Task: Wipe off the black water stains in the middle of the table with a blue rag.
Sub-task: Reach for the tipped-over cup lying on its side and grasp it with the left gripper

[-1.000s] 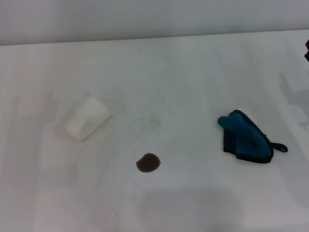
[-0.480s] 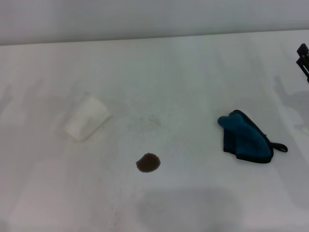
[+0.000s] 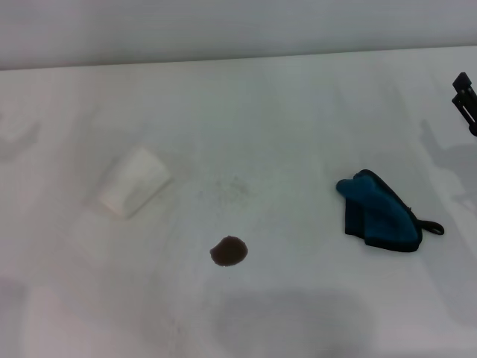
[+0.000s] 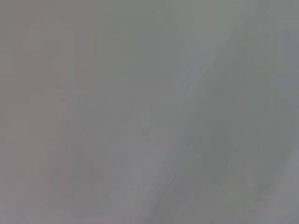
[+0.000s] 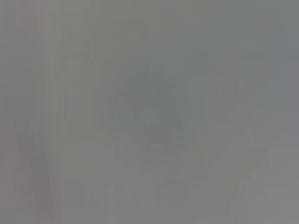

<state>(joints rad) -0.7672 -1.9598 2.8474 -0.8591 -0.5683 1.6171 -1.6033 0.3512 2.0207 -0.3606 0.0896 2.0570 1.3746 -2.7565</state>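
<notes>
Reaching for the blue rag (image 3: 380, 215) was the step in hand: it lay bundled on the white worktop (image 3: 298, 112), well apart from the black water stains (image 3: 229, 251), near the worktop's middle. Only a dark tip of the right claw (image 3: 465, 97) showed at the edge beyond the rag, its opening impossible to tell, and the left claw was out of sight. A good grasp would come down over the bundle's thick middle, not its thin black loop (image 3: 433, 227).

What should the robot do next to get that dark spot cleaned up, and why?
Probably bring the right gripper down to the blue rag. The rag lies untouched on the table, apart from the dark spot, and that gripper sits just beyond it at the right edge.
</notes>
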